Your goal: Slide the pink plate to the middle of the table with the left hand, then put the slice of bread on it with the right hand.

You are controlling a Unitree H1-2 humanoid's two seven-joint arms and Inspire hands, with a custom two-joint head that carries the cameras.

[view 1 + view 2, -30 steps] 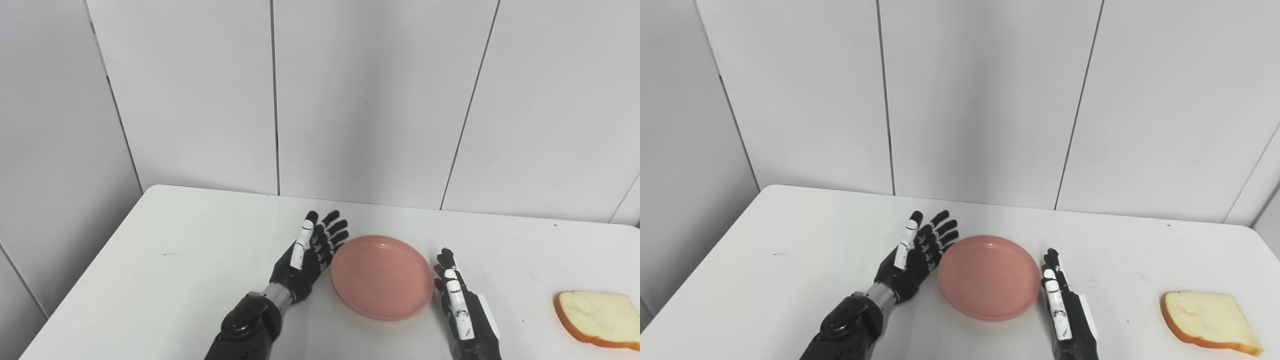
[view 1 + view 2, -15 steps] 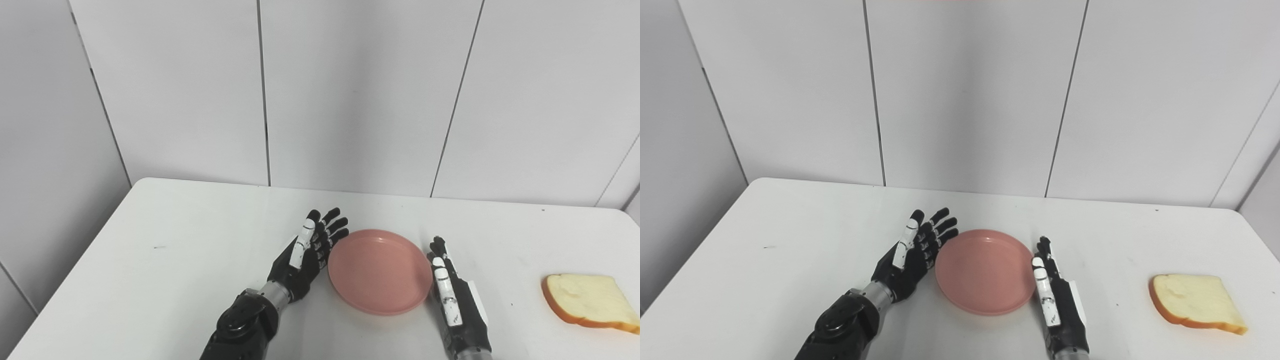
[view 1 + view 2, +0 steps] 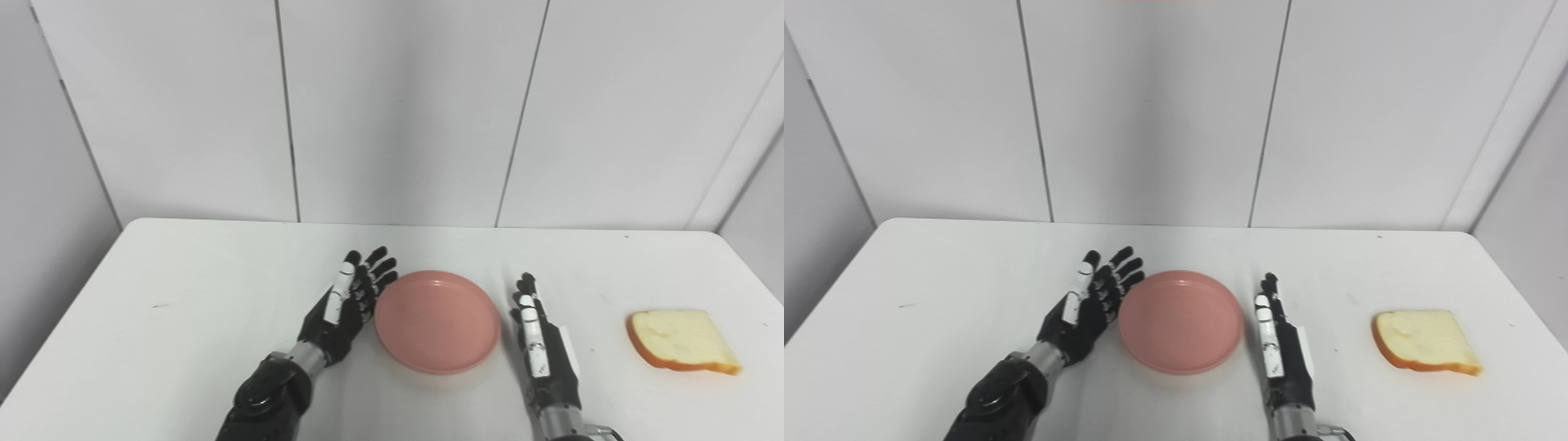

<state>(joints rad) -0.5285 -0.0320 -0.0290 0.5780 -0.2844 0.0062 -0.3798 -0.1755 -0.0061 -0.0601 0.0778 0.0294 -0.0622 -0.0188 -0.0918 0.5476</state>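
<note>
Left eye view shows a white table (image 3: 184, 318) against a pale panelled wall (image 3: 398, 110). The pink plate (image 3: 437, 321) lies flat near the middle of the table. The left hand (image 3: 346, 303) stands just beside the plate's left rim, palm turned toward it, fingers spread and holding nothing; whether the fingers touch the rim cannot be told. The right hand (image 3: 542, 349) stands edge-on just beside the plate's right rim, fingers straight and close together, holding nothing, with a narrow gap to the plate. The slice of bread (image 3: 680, 342) lies flat on the table, well to the right of the right hand.
</note>
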